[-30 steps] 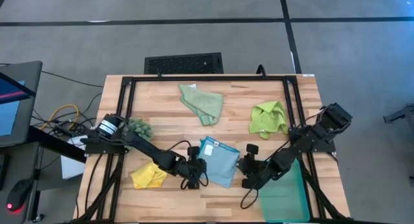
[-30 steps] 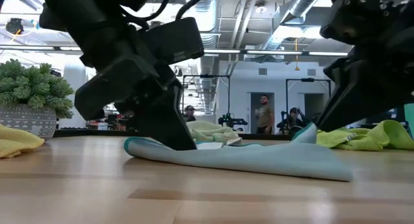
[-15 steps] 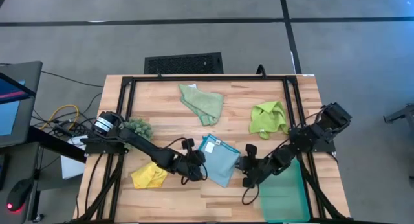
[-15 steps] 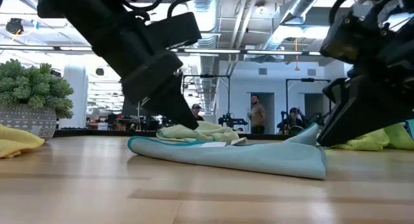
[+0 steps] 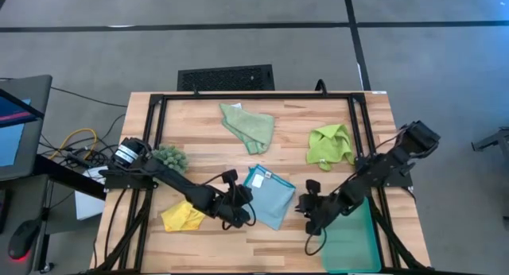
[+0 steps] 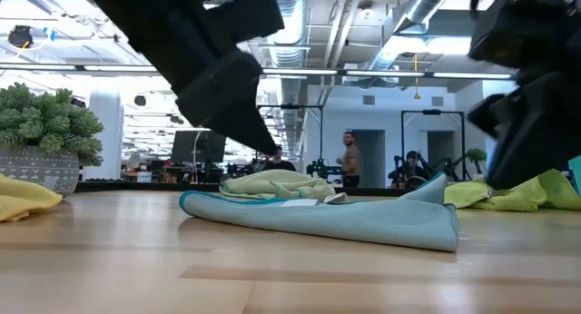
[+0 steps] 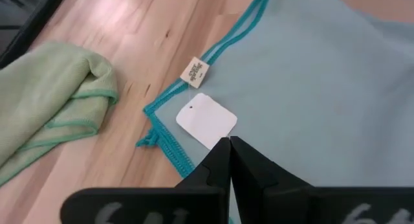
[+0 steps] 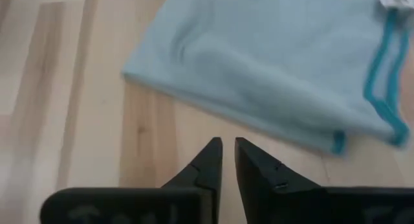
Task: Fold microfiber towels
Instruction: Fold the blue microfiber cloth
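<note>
Right gripper (image 8: 228, 146) hovers nearly closed and empty beside the light blue towel (image 5: 270, 197); left gripper (image 7: 229, 146) is shut, empty. Line up edges before creasing.

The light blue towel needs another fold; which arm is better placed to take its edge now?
Probably the left. The left claw hangs shut at the light blue towel, over its left edge with the white tag. The right claw is off the cloth, above bare table.
</note>
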### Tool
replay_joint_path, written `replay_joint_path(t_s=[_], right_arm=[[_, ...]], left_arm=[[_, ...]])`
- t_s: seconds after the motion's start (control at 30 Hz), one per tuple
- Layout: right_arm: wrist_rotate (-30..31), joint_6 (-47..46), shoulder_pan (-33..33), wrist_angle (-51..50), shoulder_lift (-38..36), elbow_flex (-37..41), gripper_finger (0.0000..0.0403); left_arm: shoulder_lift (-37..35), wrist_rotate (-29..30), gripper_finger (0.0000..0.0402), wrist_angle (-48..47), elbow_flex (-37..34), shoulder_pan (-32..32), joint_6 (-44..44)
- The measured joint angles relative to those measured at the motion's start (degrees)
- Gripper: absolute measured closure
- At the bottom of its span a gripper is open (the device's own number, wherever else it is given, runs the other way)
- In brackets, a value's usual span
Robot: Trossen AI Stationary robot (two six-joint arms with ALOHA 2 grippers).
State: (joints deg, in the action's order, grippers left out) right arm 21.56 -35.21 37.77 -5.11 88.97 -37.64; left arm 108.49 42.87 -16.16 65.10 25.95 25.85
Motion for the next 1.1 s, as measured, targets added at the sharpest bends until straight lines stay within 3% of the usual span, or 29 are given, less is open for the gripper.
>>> replay_joint_path(t_s=[0.23, 0.4, 0.57, 0.8, 1.1], right_arm=[[11.2, -8.6, 3.4, -10.4, -3.5, -0.1, 0.0351], [13.3, -11.1, 2.0, -13.6, -3.6, -0.1, 0.0351], [12.9, -9.6, -2.0, -13.9, -4.3, -0.1, 0.0337], [11.6, -8.4, -5.7, -13.3, -4.9, -0.1, 0.0282], [12.1, -13.3, -6.2, -10.1, -3.4, -0.1, 0.0193]], left_arm=[[0.0, -0.1, 0.0401, -4.9, 1.8, 0.8, 4.7], [0.0, -5.5, 0.0401, -6.7, 1.8, 0.4, 9.7], [0.1, -3.8, 0.0401, -6.9, 1.8, -0.4, 14.4], [0.1, -4.4, 0.0363, -6.9, 0.3, -4.9, 15.2], [0.2, -4.9, 0.0269, -6.1, -1.6, -8.1, 9.4]])
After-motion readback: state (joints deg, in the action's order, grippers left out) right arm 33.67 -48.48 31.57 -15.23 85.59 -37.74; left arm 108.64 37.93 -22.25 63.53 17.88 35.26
